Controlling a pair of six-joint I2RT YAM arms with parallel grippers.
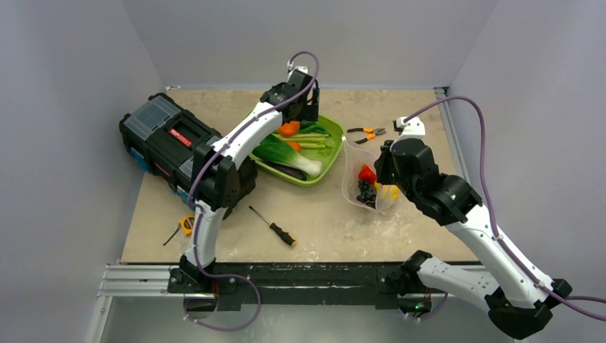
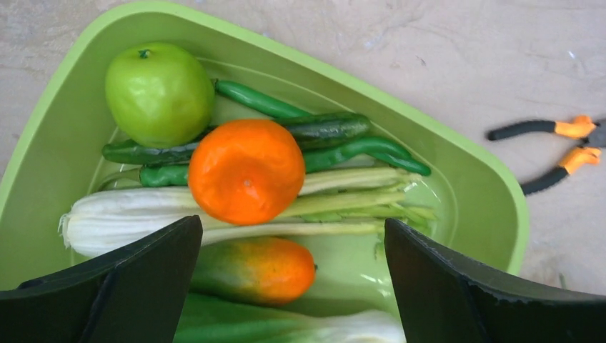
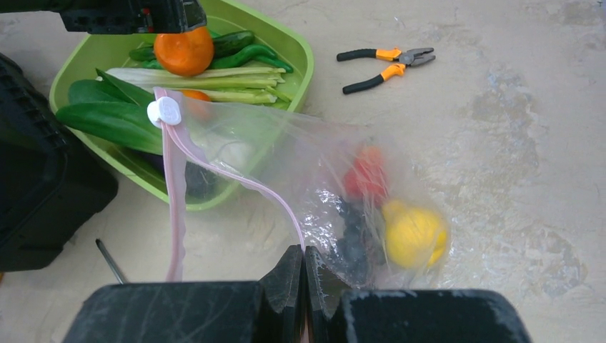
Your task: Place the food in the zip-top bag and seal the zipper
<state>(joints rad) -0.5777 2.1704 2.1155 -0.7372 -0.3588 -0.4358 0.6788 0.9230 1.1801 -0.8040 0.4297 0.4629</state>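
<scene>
Left fingers [image 2: 114, 293] stand wide over the orange [image 2: 246, 171] in the tray [image 2: 493, 207] — round, smooth, probably light and slippery, so grip across its middle. Right fingers [image 3: 282, 286] pinch the edge of the floppy zip-top bag [image 3: 300, 164] on the desk [image 3: 500, 107].

On the worktop [image 1: 321, 221] the tray [image 1: 333, 156] sits mid-back, with the toolbox [image 1: 171, 143] at its 9 o'clock and the bag [image 1: 355, 187] at its 3 o'clock. Pliers [image 1: 366, 133] lie at 12 o'clock from the bag, and a screwdriver [image 1: 274, 226] at 6 o'clock from the tray. In the tray the orange [image 2: 246, 171] rests on celery and green peppers. Seen from the left wrist, the apple [image 2: 159, 93] is at the orange's 10 o'clock. Pepper [image 1: 366, 174], grapes [image 1: 366, 194] and lemon [image 1: 390, 191] lie in the bag. The left tool [image 2: 291, 230] hangs over the tray. The right tool [image 3: 304, 257] pinches the bag's 3 o'clock edge.
</scene>
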